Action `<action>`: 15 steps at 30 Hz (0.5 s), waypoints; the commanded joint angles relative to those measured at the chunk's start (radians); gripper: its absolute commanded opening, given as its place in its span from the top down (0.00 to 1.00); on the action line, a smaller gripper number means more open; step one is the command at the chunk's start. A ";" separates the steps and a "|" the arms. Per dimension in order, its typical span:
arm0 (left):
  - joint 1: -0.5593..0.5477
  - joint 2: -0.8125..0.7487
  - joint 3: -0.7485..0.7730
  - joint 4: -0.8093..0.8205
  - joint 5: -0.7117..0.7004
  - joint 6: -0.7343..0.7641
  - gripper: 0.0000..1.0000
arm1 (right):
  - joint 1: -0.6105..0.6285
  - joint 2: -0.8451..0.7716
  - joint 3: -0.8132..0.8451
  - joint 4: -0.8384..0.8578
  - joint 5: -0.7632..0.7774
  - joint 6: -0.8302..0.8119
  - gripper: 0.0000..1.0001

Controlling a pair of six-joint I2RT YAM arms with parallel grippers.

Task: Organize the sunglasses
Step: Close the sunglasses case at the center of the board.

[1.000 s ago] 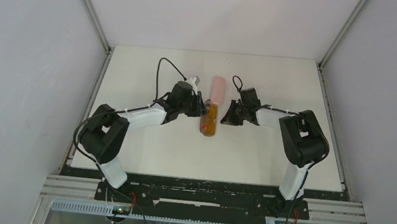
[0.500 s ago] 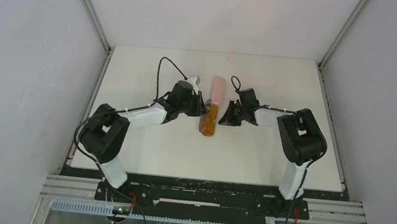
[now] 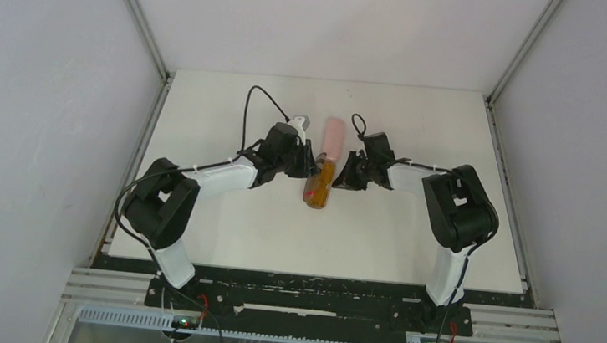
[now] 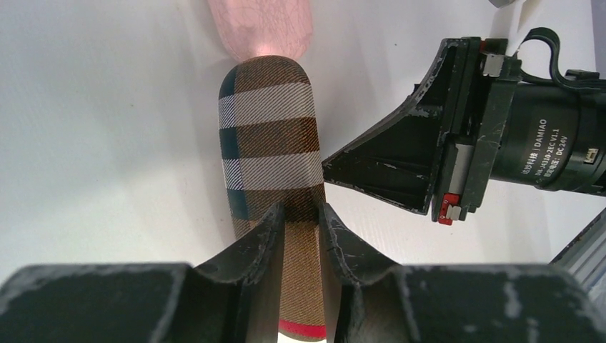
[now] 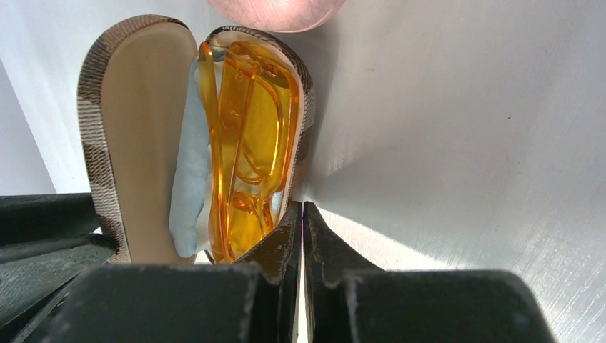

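Sunglasses [image 5: 250, 136], orange-framed, lie in the open plaid case [image 3: 319, 194] on the bench [image 3: 236, 224]; left gripper [image 4: 301, 218] jaws push on its lid [image 5: 136, 128], right gripper [image 5: 301, 214] jaws pressed together. We judge them light, brittle; hold by the bridge.

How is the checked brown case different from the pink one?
The brown checked case is plaid and stands open, with orange sunglasses and a blue cloth inside; the pink case is plain and looks shut. The left gripper pushes on the lid of the brown checked case; no gripper holds the pink case. Both are long with rounded ends, lying end to end.
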 commanded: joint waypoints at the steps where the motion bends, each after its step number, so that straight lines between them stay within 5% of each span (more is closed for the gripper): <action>1: -0.015 0.023 0.050 -0.041 -0.008 0.027 0.73 | 0.012 0.013 0.044 0.028 -0.014 0.008 1.00; 15: -0.038 0.045 0.066 -0.075 0.003 0.024 0.76 | 0.011 0.021 0.044 0.037 -0.015 0.010 1.00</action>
